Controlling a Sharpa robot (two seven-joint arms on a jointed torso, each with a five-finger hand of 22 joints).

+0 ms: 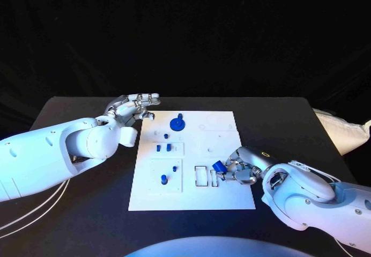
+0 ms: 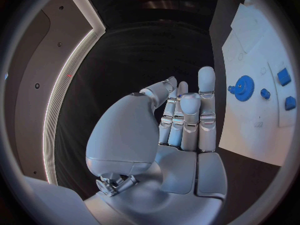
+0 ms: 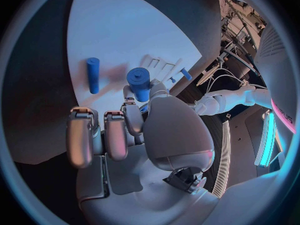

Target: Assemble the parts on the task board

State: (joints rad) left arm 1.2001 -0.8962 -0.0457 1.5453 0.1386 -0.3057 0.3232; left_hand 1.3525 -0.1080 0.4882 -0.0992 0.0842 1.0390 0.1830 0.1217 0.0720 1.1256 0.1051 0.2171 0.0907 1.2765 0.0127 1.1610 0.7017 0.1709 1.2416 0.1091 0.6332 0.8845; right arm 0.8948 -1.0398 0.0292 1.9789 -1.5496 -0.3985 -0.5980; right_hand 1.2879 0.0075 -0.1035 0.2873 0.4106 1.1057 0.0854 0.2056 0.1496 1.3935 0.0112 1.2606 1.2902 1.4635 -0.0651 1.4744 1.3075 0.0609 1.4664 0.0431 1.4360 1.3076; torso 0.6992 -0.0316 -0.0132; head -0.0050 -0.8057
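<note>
The white task board (image 1: 193,187) lies in the middle of the black table. My right hand (image 1: 238,170) is over its near right part and pinches a short blue cylinder (image 1: 220,167) (image 3: 139,82) between thumb and finger, just beside the rectangular slots (image 1: 202,175). Another blue peg (image 3: 92,75) stands upright on the board beyond it. A blue gear (image 1: 178,124) (image 2: 242,88) sits near the far edge. Small blue pieces (image 1: 164,147) stand mid-left, and more (image 1: 164,179) lie nearer. My left hand (image 1: 135,107) (image 2: 181,120) hovers off the board's far left corner, fingers straight, holding nothing.
A white cloth bundle (image 1: 344,131) lies at the table's right edge. White cables (image 1: 31,214) run along the near left. Bare black table surrounds the board on every side.
</note>
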